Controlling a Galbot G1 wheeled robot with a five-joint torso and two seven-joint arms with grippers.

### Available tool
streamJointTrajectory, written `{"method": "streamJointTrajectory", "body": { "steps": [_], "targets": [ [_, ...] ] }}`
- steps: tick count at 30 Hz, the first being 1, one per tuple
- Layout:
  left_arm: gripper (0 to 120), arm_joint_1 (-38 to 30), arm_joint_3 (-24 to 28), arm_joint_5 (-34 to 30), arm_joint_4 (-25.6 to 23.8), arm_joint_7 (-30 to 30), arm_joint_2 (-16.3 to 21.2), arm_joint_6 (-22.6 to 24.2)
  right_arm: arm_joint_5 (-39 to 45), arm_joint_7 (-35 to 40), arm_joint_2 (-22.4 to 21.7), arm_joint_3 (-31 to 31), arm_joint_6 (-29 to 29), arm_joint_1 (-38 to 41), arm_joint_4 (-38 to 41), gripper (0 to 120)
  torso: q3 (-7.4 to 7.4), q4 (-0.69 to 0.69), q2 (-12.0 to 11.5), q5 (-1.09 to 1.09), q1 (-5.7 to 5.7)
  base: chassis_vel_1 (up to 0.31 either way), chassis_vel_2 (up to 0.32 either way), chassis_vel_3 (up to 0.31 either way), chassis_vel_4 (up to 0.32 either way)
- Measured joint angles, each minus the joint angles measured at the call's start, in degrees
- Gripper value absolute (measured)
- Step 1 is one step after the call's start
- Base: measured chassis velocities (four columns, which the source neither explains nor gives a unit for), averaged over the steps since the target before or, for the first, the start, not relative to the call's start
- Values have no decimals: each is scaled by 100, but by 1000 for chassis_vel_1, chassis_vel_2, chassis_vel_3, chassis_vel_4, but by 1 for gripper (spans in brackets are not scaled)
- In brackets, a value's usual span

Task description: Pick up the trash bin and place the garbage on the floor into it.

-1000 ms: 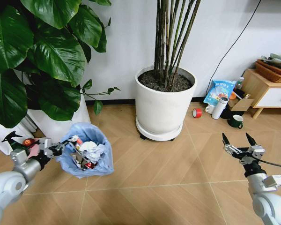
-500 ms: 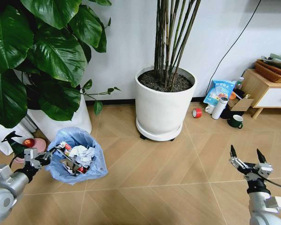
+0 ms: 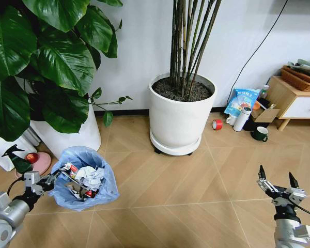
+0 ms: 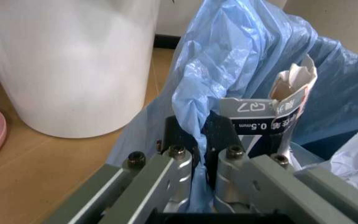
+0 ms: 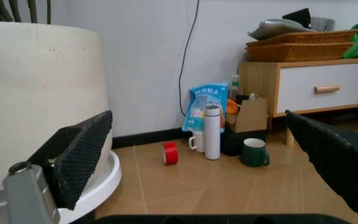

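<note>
Both arms sit lower than 1 s ago: left claw [image 3: 52,178] has dropped w/ the trash bin [image 3: 84,177], which has gone from beside the big leafy plant's pot down toward the lower-left of head view, and right claw [image 3: 277,186] has sunk toward the bottom-right corner. Left claw is clamped on the bin's rim; left wrist view shows its two fingers [image 4: 180,140] pinched tight on the crinkly light-blue bag liner [image 4: 229,60] at the edge. Can't tell if the bin's base touches the floor [image 3: 186,186] or hangs just above it. Garbage [image 3: 85,178] is inside the bin: crumpled white paper wads, red-white wrapper bits, plus a torn grey-white carton [image 4: 278,114] just beside the claw. Right claw hangs over bare floor, well apart from the bin, fingers spread wide, holding nothing. White plant pot [image 3: 182,114] stands by the wall between the two arms; past it near the wood cabinet [image 3: 294,101] sit a red tape roll [image 3: 217,124], white bottle [image 3: 242,118], dark green mug [image 3: 260,134] and blue bag [image 3: 243,101].
</note>
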Motion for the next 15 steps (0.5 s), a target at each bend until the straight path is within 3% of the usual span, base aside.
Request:
{"method": "streamJointTrajectory", "body": {
  "steps": [15],
  "targets": [
    [0,-105,57,4,-116,-166,-76,95,-37,-165,-58,-88,166,36,-109,100,1,0,0,0,1,0,0,0,0]
  ]
}}
